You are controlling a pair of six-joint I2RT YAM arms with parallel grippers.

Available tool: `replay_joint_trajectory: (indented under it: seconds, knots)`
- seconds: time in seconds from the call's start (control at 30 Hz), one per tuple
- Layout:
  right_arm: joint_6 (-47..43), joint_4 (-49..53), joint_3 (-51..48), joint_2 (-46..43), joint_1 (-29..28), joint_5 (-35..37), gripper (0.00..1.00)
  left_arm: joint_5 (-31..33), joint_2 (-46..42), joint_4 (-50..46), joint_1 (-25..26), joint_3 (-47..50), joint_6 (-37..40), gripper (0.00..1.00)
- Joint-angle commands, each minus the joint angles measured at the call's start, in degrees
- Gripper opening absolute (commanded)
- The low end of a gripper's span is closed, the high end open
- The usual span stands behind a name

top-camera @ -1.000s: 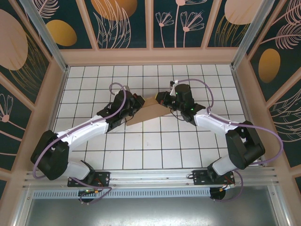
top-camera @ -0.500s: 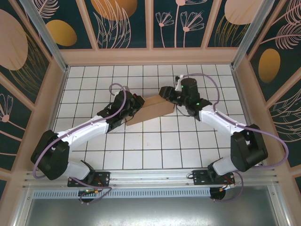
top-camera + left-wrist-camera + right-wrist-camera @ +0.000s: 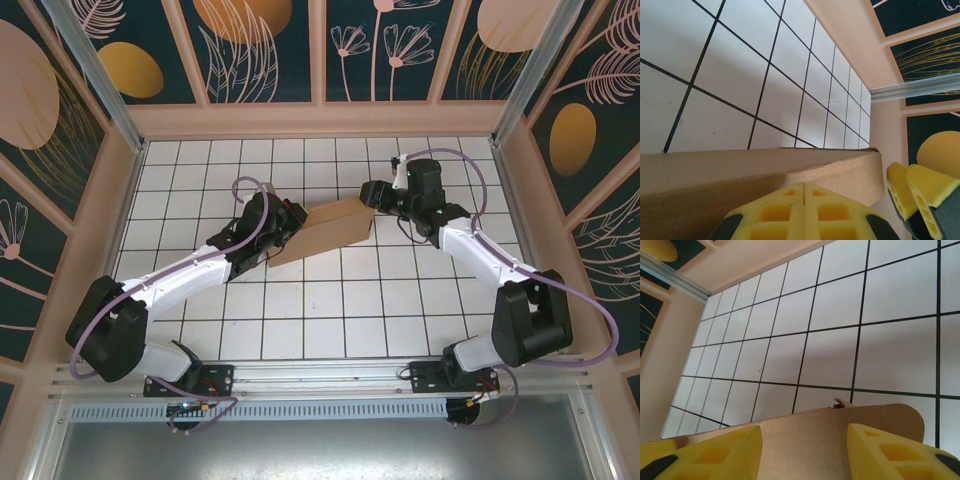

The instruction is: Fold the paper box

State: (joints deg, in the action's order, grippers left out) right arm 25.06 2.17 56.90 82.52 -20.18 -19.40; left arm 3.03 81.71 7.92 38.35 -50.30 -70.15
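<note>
The paper box (image 3: pixel 332 229) is a brown cardboard mailer lying slantwise in the middle of the tiled table. My left gripper (image 3: pixel 289 224) is at its left end. In the left wrist view its yellow fingers (image 3: pixel 790 210) are pressed together against the cardboard wall (image 3: pixel 740 175), and nothing shows between them. My right gripper (image 3: pixel 373 196) sits just off the box's far right corner. Its fingers (image 3: pixel 900 450) stand wide apart, with a rounded cardboard flap (image 3: pixel 825 435) under the gap. The right gripper's yellow fingers (image 3: pixel 920 192) also show past the box end in the left wrist view.
White tiles with black lines (image 3: pixel 330 320) cover the table. Tan walls (image 3: pixel 320 118) and aluminium posts (image 3: pixel 95 75) close it in at the back and sides. Both arm bases (image 3: pixel 190 380) stand at the near edge.
The right gripper has drawn back to the right and towards the far wall, from over the box to beside its right corner. The left arm and the box have barely moved.
</note>
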Motion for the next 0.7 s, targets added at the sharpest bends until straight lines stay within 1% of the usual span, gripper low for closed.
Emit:
replay_joint_trajectory:
  seconds: [0.0,0.2,0.4,0.6,0.67]
  knots:
    - [-2.3,0.4,0.4,1.6,0.1,-0.4,0.49,0.7,2.3,-6.5,-0.1,1.1,0.9,0.00]
    - [0.2,-2.6,-2.6,2.4,0.0,-3.6,0.50,0.2,2.7,-5.5,-0.2,1.4,1.7,0.00]
    - [2.1,-3.6,-2.3,5.5,0.0,-10.5,0.50,-1.2,3.7,-4.0,-0.1,2.0,2.2,0.00]
    - [8.4,-5.6,-3.8,6.2,0.5,-15.6,0.49,-1.9,4.1,-2.7,-0.1,2.7,2.8,0.00]
    - [14.1,-11.6,-6.5,5.7,1.8,-21.1,0.49,-2.4,4.4,-2.2,-0.2,3.0,3.0,0.00]
